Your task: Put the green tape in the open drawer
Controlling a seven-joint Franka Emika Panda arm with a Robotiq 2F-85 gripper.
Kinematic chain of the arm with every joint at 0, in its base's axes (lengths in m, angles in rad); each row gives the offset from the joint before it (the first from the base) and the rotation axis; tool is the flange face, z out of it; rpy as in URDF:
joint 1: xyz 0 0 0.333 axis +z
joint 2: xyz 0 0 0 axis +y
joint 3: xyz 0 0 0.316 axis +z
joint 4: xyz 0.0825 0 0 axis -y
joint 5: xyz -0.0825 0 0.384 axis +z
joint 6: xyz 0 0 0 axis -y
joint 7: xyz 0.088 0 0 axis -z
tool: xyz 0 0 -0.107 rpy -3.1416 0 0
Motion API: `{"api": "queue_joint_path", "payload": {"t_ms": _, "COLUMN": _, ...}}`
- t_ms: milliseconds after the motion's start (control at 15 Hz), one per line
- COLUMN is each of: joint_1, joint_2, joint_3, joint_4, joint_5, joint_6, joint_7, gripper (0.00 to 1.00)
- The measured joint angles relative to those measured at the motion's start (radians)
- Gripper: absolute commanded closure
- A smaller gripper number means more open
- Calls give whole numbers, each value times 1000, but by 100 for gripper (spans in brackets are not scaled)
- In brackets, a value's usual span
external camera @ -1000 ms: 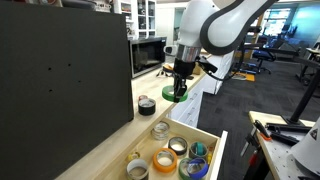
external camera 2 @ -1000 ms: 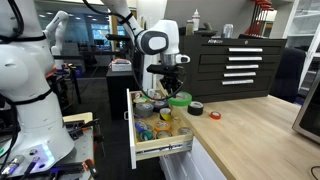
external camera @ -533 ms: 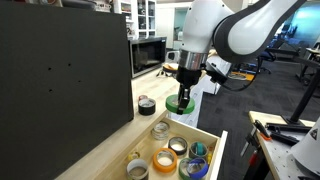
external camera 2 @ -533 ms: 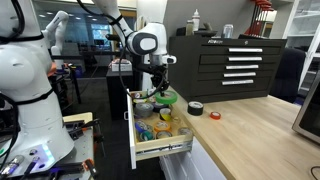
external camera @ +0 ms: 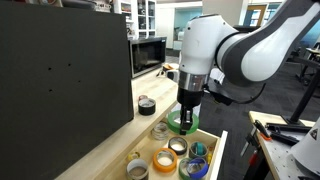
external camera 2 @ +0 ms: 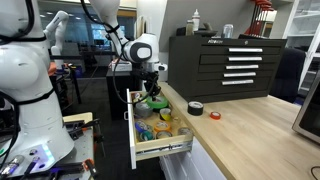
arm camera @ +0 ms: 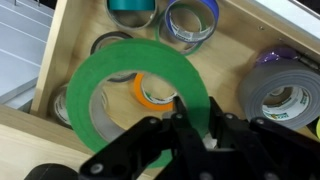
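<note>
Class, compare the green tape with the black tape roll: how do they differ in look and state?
The green tape is bright green; the black tape roll is black. The green tape is gripped by the claw; the black tape roll lies flat on the worktop. The green tape hangs over the open drawer; the black tape roll sits outside it. Both are ring-shaped rolls.

In the wrist view the dark fingers and the green tape against them were blurred, while the drawer beyond looked sharper. Both exterior views were bright and evenly lit, with window glare far behind the fingers.
</note>
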Motion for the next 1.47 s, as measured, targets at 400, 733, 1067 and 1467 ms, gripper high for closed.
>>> {"api": "queue_joint_path", "payload": {"t_ms": 400, "joint_1": 28, "joint_2": 145, "joint_3": 2, "joint_4": 26, "joint_5": -5, "joint_6": 154, "joint_7": 0, "gripper": 91}}
{"api": "queue_joint_path", "payload": {"t_ms": 733, "joint_1": 28, "joint_2": 262, "joint_3": 7, "joint_4": 70, "joint_5": -3, "joint_6": 230, "joint_7": -13, "gripper": 91}}
{"api": "queue_joint_path", "payload": {"t_ms": 1067, "joint_1": 27, "joint_2": 372, "joint_3": 10, "joint_4": 114, "joint_5": -3, "joint_6": 289, "joint_7": -29, "gripper": 91}}
{"api": "queue_joint_path", "payload": {"t_ms": 1467, "joint_1": 19, "joint_2": 491, "joint_3": 7, "joint_4": 167, "joint_5": -5, "joint_6": 362, "joint_7": -80, "gripper": 91}}
